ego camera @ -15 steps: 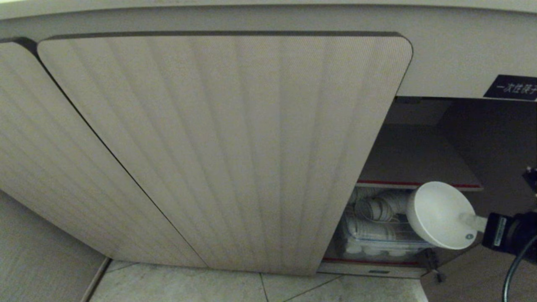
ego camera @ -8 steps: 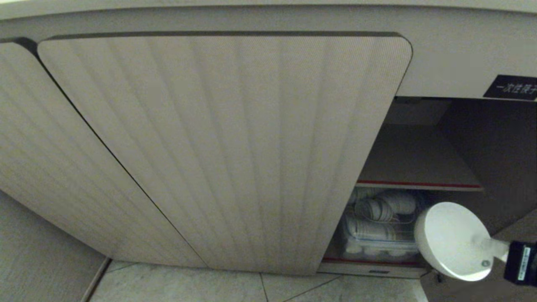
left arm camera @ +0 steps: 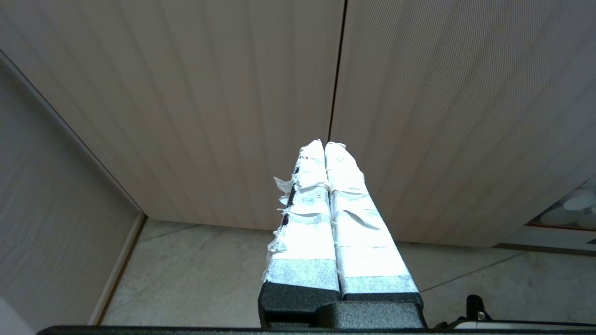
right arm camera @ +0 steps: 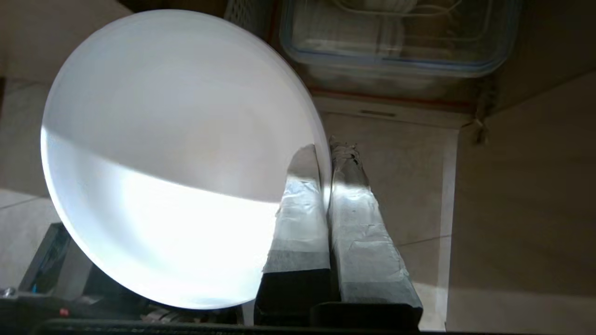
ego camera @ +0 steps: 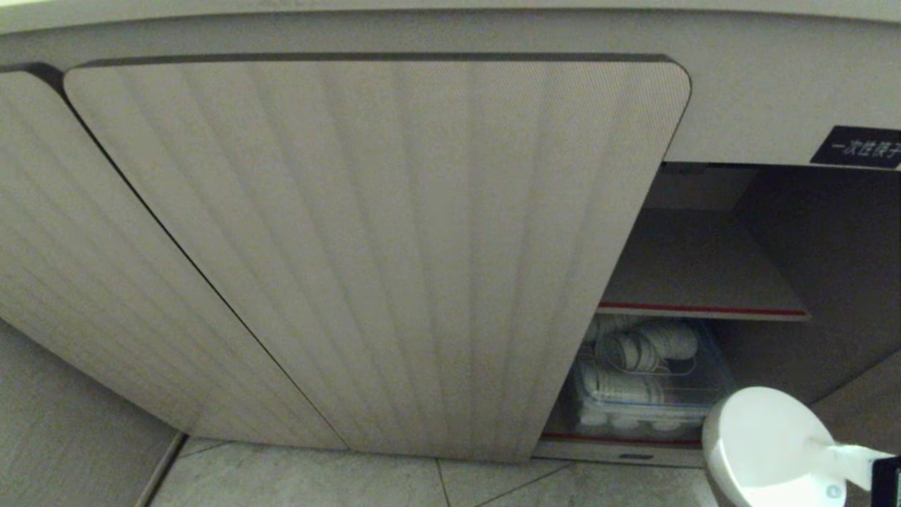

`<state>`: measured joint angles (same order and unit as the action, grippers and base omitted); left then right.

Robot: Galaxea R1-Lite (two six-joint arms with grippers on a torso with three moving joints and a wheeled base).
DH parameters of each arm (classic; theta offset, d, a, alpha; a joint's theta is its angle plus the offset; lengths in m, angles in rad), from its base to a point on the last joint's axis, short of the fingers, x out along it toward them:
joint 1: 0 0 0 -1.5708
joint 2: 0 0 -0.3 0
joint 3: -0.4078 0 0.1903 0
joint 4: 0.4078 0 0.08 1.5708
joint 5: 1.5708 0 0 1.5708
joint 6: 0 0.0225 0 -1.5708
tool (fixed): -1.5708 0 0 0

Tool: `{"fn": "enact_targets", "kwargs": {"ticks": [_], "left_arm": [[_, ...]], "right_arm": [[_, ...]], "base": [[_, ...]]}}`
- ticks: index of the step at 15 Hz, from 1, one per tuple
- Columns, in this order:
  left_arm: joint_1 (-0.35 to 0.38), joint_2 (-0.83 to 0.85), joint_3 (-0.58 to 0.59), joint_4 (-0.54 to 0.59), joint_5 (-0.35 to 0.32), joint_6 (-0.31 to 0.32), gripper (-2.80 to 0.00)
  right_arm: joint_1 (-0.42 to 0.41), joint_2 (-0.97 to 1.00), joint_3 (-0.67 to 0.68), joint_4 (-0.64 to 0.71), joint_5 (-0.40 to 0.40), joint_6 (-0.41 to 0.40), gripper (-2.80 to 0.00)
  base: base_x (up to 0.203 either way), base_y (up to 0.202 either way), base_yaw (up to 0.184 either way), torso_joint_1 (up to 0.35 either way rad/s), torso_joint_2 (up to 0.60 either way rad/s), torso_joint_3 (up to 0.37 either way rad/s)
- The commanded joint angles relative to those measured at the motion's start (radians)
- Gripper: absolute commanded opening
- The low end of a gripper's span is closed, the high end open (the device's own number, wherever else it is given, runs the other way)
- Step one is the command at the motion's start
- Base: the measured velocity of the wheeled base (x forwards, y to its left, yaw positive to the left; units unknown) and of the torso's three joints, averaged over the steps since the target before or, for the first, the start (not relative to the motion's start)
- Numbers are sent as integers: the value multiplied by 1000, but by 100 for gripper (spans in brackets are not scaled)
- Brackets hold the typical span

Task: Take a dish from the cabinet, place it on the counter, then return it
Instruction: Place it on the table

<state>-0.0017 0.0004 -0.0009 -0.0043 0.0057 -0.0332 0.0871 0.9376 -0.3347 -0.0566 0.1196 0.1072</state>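
The cabinet (ego camera: 366,239) is filling most of the head view: beige ribbed doors with rounded corners, the right-hand bay standing open. A grey shelf (ego camera: 697,282) with a red front edge is sitting inside it, and a black label (ego camera: 859,146) with white characters is showing on the panel above. Pale floor tiles (ego camera: 422,486) are running along the near edge.

On the lower level, a clear lidded container (ego camera: 644,394) of ribbed white cups is sitting. The right wrist view is showing its blue-edged rim (right arm camera: 396,60) close up; the head view only gives it dimly.

The dish (ego camera: 771,443), a glossy plain white round bowl, is hanging at the near right, out in front of the open bay and below the shelf. The right gripper (right arm camera: 324,153) is clamped on its rim, one taped finger inside the bowl, one outside; the head view is cutting off most of that arm.

The left gripper (left arm camera: 324,148) is appearing only in its own wrist view, taped fingers pressed together, holding nothing, facing the closed doors to the left.
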Motion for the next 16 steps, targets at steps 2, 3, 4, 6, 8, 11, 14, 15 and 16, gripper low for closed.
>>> {"fn": "enact_targets", "kwargs": {"ticks": [2,3,4,6,8,11,14,15,16], "left_arm": [[0,0,1,0,0,-1,-280],[0,0,-1,0,0,-1,-280],[0,0,-1,0,0,-1,-280],[0,0,-1,0,0,-1,-280],[0,0,-1,0,0,-1,-280],[0,0,1,0,0,-1,-280],[0,0,-1,0,0,-1,-280],[0,0,-1,0,0,-1,-280],[0,0,-1,0,0,-1,-280]], "right_arm": [[14,-39,7,28,19,0,-280],[18,-54,11,67,29,-1,-280],[19,-56,13,70,32,-1,-280],[22,-74,10,100,34,-1,-280],[32,-89,2,135,35,-2,-280],[51,-148,8,216,35,0,-280],[59,-151,3,218,35,2,-280],[60,-151,5,218,35,2,-280],[60,-151,9,218,35,2,-280]], "base": [[0,0,0,0,0,0],[0,0,0,0,0,0],[0,0,0,0,0,0],[0,0,0,0,0,0],[0,0,0,0,0,0],[0,0,0,0,0,0],[0,0,0,0,0,0],[0,0,0,0,0,0],[0,0,0,0,0,0]]}}
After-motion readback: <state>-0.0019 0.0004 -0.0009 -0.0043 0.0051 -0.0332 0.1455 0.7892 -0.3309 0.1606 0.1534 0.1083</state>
